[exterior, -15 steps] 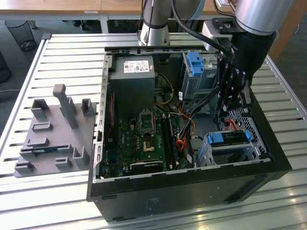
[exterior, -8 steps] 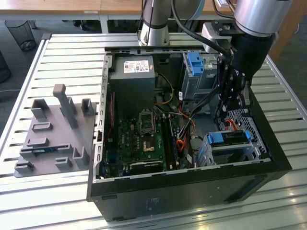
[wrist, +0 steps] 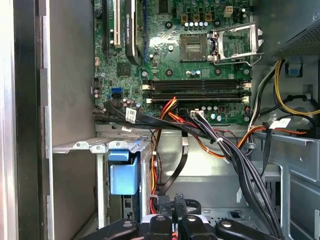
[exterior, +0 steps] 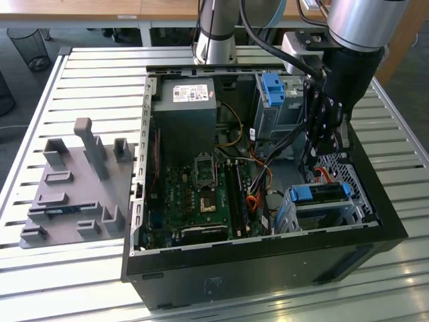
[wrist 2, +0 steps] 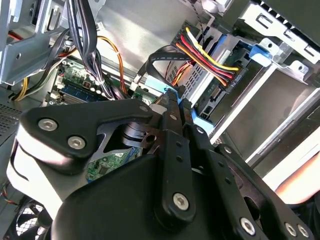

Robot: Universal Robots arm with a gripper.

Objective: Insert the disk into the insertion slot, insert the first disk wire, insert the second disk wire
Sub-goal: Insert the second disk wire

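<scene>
The disk (exterior: pixel 320 192), in its blue carrier (wrist 2: pixel 260 51), lies inside the silver insertion slot (exterior: pixel 289 216) at the exterior view's right, within the open computer case. A wire bundle of red, yellow and black strands (wrist 2: pixel 210 57) ends in a black plug seated at the disk's rear. My gripper (exterior: pixel 315 161) reaches down into the case just behind the disk. Its black fingers (wrist 2: pixel 170 107) are shut on the end of a flat black wire (wrist 2: pixel 162 54), close to the disk's rear edge. In the first wrist view that wire (wrist: pixel 172 177) loops down to the gripper (wrist: pixel 174 204), beside the carrier (wrist: pixel 122 175).
The motherboard (exterior: pixel 201 194) fills the case floor, with the power supply (exterior: pixel 184 111) behind it. A taller grey bay with a blue latch (exterior: pixel 273 87) stands by the arm. A thick bundle of black cables (wrist: pixel 235 155) crosses near the gripper. A grey fixture plate (exterior: pixel 77 188) lies on the slatted table.
</scene>
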